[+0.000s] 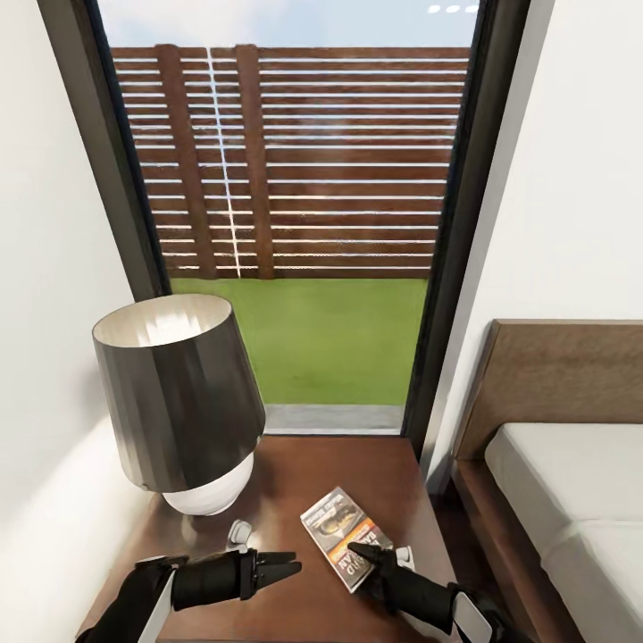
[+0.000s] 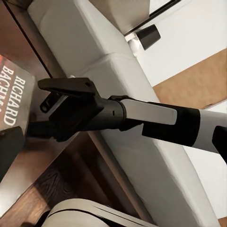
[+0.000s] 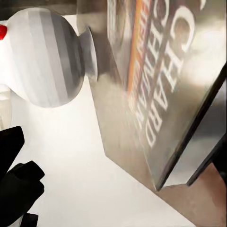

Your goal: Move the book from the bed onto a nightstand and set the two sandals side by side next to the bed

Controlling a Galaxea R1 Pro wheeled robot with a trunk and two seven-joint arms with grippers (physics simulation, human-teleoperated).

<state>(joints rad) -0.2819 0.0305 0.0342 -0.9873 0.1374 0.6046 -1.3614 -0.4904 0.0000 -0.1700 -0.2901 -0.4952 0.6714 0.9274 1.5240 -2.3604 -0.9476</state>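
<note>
1. Light-grey mattress on a dark wooden base — the bed is sitting at the right, just beside the nightstand.
2. The nightstand, serving as a glossy brown worktop, is carrying a lamp with a dark shade and white round base.
3. The book is lying flat on the nightstand, right of the lamp — "RICHARD" is showing on its cover.
4. The right gripper is reaching onto the book's near end; I cannot tell how far its jaws are parted.
5. The left gripper is hovering beside the book with jaws wide open, holding nothing.
</note>
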